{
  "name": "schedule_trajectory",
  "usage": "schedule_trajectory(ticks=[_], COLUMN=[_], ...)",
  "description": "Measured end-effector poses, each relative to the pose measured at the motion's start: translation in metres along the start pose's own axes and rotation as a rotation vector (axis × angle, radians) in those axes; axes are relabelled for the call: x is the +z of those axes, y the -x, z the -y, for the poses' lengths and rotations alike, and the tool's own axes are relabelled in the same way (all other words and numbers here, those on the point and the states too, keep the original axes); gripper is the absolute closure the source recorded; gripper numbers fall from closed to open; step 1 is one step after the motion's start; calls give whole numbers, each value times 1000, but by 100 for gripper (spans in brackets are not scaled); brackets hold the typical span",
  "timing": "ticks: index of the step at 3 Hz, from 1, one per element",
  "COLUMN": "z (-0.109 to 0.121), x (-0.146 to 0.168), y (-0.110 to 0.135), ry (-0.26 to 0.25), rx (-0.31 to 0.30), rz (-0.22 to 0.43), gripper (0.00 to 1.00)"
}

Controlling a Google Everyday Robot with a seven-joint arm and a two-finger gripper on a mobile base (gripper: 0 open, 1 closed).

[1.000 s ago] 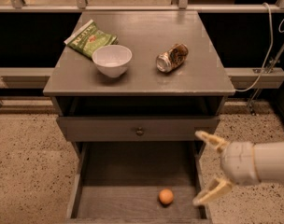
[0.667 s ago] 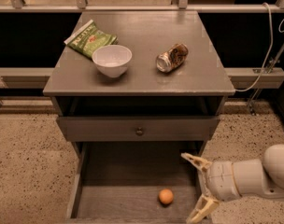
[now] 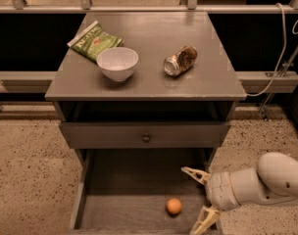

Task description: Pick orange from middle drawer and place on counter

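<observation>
The small round orange lies on the bare floor of the pulled-out middle drawer, near its front right. My gripper is open, its two pale fingers spread wide, over the drawer's right side just right of the orange, not touching it. The white arm comes in from the lower right. The grey counter tops the cabinet above.
On the counter stand a white bowl, a green snack bag behind it and a crushed can lying on its side. A closed drawer front with a round knob sits above the open drawer. Speckled floor lies either side.
My gripper has moved left and down, from outside the drawer's right wall to over the drawer beside the orange. The orange has not moved.
</observation>
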State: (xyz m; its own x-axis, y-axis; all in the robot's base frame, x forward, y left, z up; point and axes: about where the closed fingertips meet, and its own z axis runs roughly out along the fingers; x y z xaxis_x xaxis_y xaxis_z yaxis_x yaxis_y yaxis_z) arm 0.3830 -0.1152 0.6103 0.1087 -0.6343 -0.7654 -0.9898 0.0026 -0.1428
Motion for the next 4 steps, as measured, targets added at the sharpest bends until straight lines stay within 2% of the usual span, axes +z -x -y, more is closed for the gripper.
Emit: schedule_trajectory(ticks=[1, 2, 3, 4], z=[-1, -2, 7, 17], x=[35, 61, 82, 93], y=[-35, -67, -100, -127], ry=[26, 25, 24, 17], rx=[-69, -138, -102, -11], rz=[14, -13, -64, -73], gripper=[0, 0, 1, 18])
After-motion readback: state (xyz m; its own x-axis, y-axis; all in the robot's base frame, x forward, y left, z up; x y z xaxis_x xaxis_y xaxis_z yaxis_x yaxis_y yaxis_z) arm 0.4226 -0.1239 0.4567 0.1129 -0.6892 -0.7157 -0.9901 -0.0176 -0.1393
